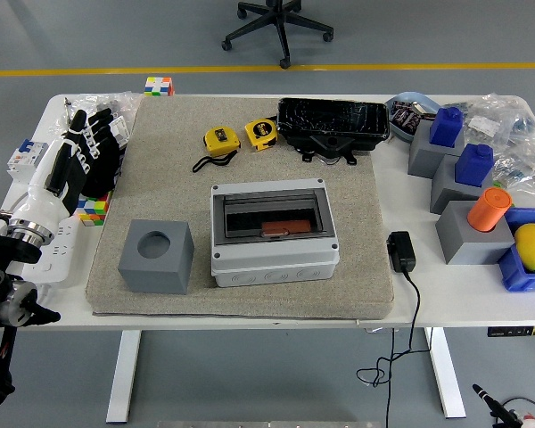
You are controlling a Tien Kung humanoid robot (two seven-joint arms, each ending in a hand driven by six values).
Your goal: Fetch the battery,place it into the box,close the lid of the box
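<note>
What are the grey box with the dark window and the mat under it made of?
The box looks like moulded plastic: smooth, matte light grey walls with rounded corners. Its lid seems to be tinted see-through plastic, since a brownish block shows through it. The mat looks like felt or thin carpet: a beige, speckled, dull surface with soft edges.

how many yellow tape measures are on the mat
2. One tape measure lies at the mat's far edge, with a black strap; the other tape measure sits just right of it, beside the black case. None seems hidden.
</note>
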